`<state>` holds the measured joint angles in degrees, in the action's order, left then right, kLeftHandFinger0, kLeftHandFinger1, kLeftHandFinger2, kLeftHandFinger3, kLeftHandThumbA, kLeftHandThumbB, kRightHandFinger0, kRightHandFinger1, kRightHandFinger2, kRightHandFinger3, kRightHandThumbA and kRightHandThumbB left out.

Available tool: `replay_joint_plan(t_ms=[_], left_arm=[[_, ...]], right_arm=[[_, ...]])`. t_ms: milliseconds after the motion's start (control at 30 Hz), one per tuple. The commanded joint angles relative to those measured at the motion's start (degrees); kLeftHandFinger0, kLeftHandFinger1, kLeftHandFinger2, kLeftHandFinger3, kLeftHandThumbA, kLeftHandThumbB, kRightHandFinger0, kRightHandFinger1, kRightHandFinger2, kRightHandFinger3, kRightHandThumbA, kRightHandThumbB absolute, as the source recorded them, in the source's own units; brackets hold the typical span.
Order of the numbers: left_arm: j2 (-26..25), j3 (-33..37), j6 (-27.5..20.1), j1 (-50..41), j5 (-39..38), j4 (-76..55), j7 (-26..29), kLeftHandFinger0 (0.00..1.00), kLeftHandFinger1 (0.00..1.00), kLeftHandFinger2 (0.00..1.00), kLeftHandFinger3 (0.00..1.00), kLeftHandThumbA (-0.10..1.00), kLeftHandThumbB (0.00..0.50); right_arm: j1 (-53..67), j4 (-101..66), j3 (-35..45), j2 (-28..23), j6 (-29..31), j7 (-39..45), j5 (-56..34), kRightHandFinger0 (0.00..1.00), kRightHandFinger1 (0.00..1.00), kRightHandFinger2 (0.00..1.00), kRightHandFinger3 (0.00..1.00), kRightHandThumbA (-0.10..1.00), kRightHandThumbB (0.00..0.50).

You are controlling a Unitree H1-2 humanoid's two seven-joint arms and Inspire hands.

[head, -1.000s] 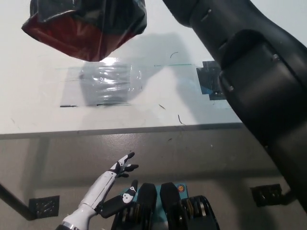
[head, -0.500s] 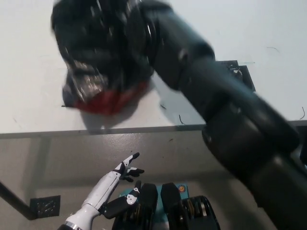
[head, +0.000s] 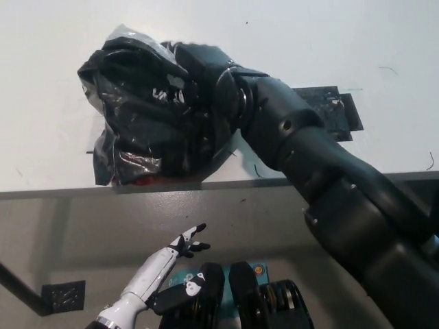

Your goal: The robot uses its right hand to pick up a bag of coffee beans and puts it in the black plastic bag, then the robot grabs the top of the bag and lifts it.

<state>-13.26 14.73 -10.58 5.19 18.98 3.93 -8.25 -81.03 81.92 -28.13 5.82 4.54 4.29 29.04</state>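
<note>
- Right hand (head: pixel 199 72) opening at the top of the black plastic bag (head: pixel 147 116), fingers buried in the crumpled film.
- Bag sits on the white surface (head: pixel 288 41) near its front edge, slumped, touching it.
- Red patch (head: pixel 140 181) shows at the bag's bottom edge; contents otherwise hidden.
- Black pad (head: pixel 336 110) on the surface just beyond the right arm.
- Left hand (head: pixel 185 243) idle below the surface edge, fingers apart, empty.

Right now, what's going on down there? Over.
Right hand at the black bag, opening. Bag on the table near its edge. Left hand idle below, open.
</note>
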Motion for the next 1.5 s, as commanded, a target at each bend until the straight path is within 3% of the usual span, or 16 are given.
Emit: replay_joint_plan(t_ms=[0,67,300,400,533,600,633,833,967,1200,1267,1333,1367,1400,1467], left_arm=[[-1.6,0.4,0.8,1.5,1.3,-3.1,-1.9,0.80,0.81,0.80,0.98,0.46,0.302],[-1.5,0.3,0.4,1.6,1.1,-2.6,-1.8,0.80,0.81,0.79,0.98,0.43,0.300],[-1.4,0.4,-1.3,1.9,1.0,-1.0,-1.2,0.82,0.82,0.80,0.97,0.37,0.305],[-1.4,0.5,-0.4,1.7,1.4,-1.7,-1.4,0.82,0.82,0.80,0.98,0.35,0.316],[-1.4,0.5,-0.6,1.7,1.3,-1.3,-1.5,0.83,0.83,0.81,0.99,0.34,0.326],[-1.4,0.6,-0.4,1.8,1.6,-1.3,-1.5,0.82,0.82,0.81,0.99,0.32,0.332],[-1.5,0.6,-0.3,1.7,1.5,-1.2,-1.6,0.83,0.84,0.82,0.99,0.31,0.338],[-1.6,0.6,-1.3,1.5,1.7,-0.6,-1.2,0.82,0.83,0.82,0.99,0.25,0.336],[-1.6,0.6,-1.6,1.5,2.1,-0.3,-0.9,0.83,0.84,0.82,1.00,0.22,0.344],[-1.0,0.4,-2.8,0.9,2.0,0.7,0.2,0.82,0.83,0.81,1.00,0.19,0.352],[-0.8,0.1,-2.5,0.1,1.9,0.3,0.5,0.82,0.83,0.81,1.00,0.17,0.352],[-0.8,-0.1,-2.4,-0.3,1.5,0.0,0.5,0.82,0.83,0.80,1.00,0.17,0.347],[-1.0,-0.4,-2.4,-0.4,1.3,-0.2,0.4,0.83,0.83,0.80,1.00,0.18,0.343],[-1.2,-0.7,-1.4,-0.5,1.2,-0.7,0.3,0.84,0.84,0.80,1.00,0.22,0.344],[-1.3,-1.2,-1.1,-0.6,0.9,-0.6,0.4,0.86,0.85,0.82,1.00,0.28,0.327]], right_arm=[[-6.8,-2.5,4.6,-4.8,-3.5,15.7,-5.6,1.00,1.00,1.00,1.00,0.89,0.500],[-8.7,-3.2,9.0,-5.7,-5.7,19.9,-10.1,1.00,1.00,1.00,1.00,0.81,0.500],[-17.3,-5.0,17.8,-9.1,-13.4,32.3,-17.8,1.00,1.00,1.00,1.00,0.83,0.500],[-21.3,-6.3,23.4,-10.2,-19.2,35.0,-22.3,1.00,1.00,1.00,1.00,0.69,0.500],[-24.2,-7.0,26.7,-11.5,-21.9,37.4,-24.7,1.00,1.00,1.00,1.00,0.73,0.500],[-25.5,-7.7,29.6,-12.6,-21.5,38.8,-27.2,1.00,1.00,1.00,1.00,0.77,0.500],[-25.6,-8.5,31.4,-13.0,-21.0,38.6,-28.4,1.00,1.00,1.00,1.00,0.85,0.500],[-26.4,-9.3,36.7,-15.1,-22.5,39.6,-30.7,1.00,1.00,1.00,1.00,0.95,0.500],[-26.6,-9.7,38.9,-17.0,-25.2,40.3,-31.5,1.00,1.00,1.00,1.00,0.86,0.500],[-26.0,-12.9,40.7,-19.6,-25.9,41.8,-33.6,1.00,1.00,1.00,1.00,0.92,0.500],[-23.9,-19.9,40.1,-20.0,-24.4,36.2,-32.2,1.00,1.00,1.00,1.00,1.00,0.500],[-21.3,-28.4,37.9,-20.4,-23.5,32.2,-29.1,1.00,1.00,1.00,1.00,1.00,0.487],[-17.8,-38.6,36.1,-21.5,-22.7,30.5,-26.1,1.00,1.00,1.00,1.00,1.00,0.461],[-14.0,-49.1,34.0,-23.1,-21.7,30.4,-23.2,1.00,1.00,1.00,1.00,1.00,0.474],[-9.1,-60.9,33.8,-25.2,-20.9,31.4,-22.2,1.00,1.00,1.00,1.00,1.00,0.444]])
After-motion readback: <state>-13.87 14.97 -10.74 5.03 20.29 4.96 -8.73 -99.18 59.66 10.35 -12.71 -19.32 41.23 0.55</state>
